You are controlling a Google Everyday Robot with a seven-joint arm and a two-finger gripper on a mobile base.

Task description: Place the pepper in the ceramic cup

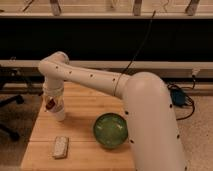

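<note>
My gripper hangs at the end of the white arm over the left part of the wooden table. It is open at the pepper, a small dark-red glossy piece off the table. The ceramic cup, small, white and cylindrical, stands right below and slightly right of the gripper. The pepper is at about the height of the cup's rim, on its left side. The cup's mouth is hidden by the gripper.
A wide green bowl sits on the table to the right of the cup. A flat white rectangular block lies near the front left edge. A black chair base stands on the floor at the left.
</note>
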